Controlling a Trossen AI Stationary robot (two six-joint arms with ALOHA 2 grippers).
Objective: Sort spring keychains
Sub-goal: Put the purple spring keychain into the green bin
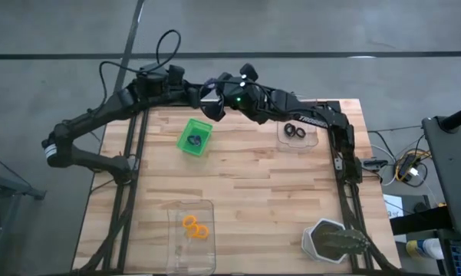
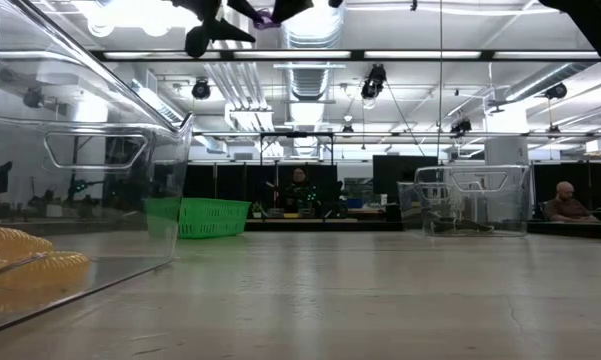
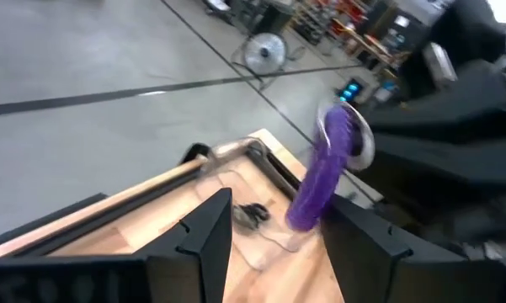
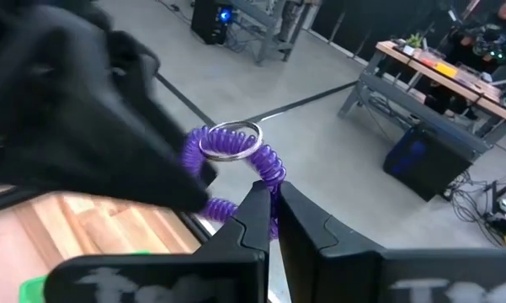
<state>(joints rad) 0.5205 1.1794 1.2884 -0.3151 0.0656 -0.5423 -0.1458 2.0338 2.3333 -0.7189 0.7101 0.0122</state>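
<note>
Up high over the table's far edge, both grippers meet on one purple coiled spring keychain (image 4: pixel 236 168). The right gripper (image 4: pixel 272 215) pinches its coil tight. The left gripper (image 3: pixel 274 231) is open around it. It looks light, soft and bendy, so hold the coil. Its long way curves upward, silver ring (image 4: pixel 229 140) on top

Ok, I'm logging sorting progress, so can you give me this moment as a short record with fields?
held item: purple keychain, in the air at the table's far edge
right pincer: shut on it
left pincer: open, fingers either side of it
green bin: dark coils inside, colour unclear
far clear tray: black keychains
near clear tray: orange keychains
</note>
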